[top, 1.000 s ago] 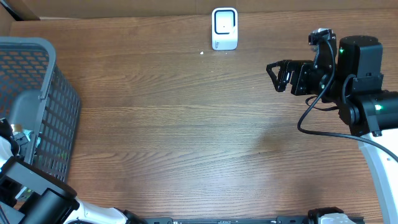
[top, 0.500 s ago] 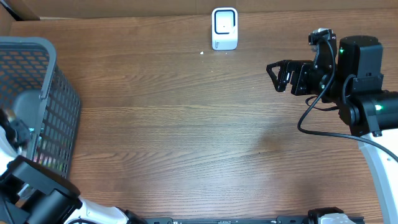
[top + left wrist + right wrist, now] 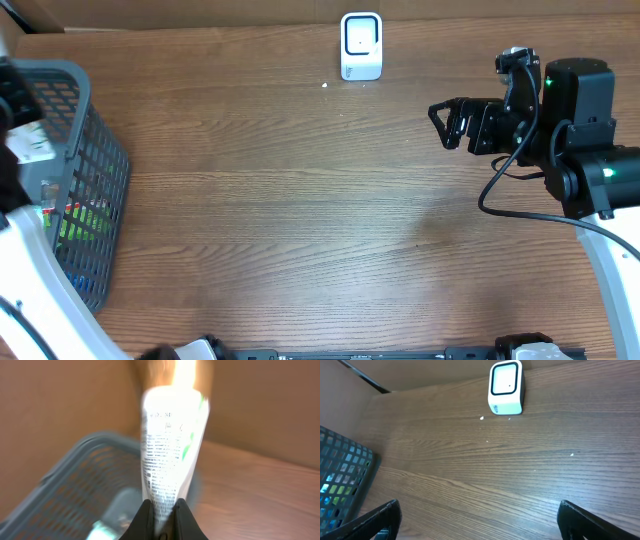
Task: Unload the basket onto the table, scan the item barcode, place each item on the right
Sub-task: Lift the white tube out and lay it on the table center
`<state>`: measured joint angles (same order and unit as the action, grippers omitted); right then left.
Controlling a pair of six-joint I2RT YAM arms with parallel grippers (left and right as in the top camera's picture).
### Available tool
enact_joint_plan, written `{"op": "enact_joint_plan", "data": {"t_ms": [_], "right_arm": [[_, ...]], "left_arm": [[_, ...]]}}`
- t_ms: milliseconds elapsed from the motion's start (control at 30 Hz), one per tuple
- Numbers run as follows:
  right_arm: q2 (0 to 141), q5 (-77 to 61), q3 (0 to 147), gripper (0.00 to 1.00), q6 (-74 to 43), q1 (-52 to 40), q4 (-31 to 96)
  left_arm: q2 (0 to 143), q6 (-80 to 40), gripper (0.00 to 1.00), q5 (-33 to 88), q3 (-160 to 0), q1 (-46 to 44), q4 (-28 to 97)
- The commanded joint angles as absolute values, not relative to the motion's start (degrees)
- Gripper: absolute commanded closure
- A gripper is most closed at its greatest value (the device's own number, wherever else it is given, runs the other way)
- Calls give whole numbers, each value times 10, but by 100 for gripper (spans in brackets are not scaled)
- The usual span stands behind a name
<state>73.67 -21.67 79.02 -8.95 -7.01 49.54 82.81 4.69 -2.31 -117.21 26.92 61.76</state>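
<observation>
Looking through the left wrist camera, I see the left claw (image 3: 161, 512) clenched on the narrow end of a white tube (image 3: 167, 450), which stands up from the fingers through the middle of the frame and widens toward the top. The face turned to the lens carries fine black print and some green marks. The picture is blurred, so I cannot pick out a barcode on it. Below and to the left of the tube lies the grey mesh basket (image 3: 75, 485), and the tube is held clear above its rim.

From overhead, the left arm fills the left edge of the frame over the basket (image 3: 95, 170). I cannot make out the grasp itself from there. Through the mesh I can see green and other coloured packages (image 3: 85, 215) inside.

The white scanner (image 3: 361, 45) stands at the top centre of the desk (image 3: 300, 220), well apart from the basket and the tube. The right claw (image 3: 440, 122) hovers at the right of the frame, released, its jaws spread wide with nothing between them. Its wrist camera looks across bare wood toward the scanner (image 3: 506, 387) in the upper middle of that view.
</observation>
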Motion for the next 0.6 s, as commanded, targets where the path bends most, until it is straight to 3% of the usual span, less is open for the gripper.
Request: {"op": "enact_joint_plan", "data": {"t_ms": [0,67,233,433,567], "right_arm": [[736,-220,807,0,-88,-70,497],[736,-220,807,0,-88,-70,498],[736,-220,807,0,-88,-70,498],[736,-220,807,0,-88,-70,501],[736,-220,807,0,-88,-70,507]], "left_arm": [[809,7,96,69,-1180,195,642],[814,-39,96,130,-1163,123,673],[856,-127,96,122,-1058,1,691],[954,-215,96,126,-915,-103,578],[1033,-230,96,141,-902,-145,519]]}}
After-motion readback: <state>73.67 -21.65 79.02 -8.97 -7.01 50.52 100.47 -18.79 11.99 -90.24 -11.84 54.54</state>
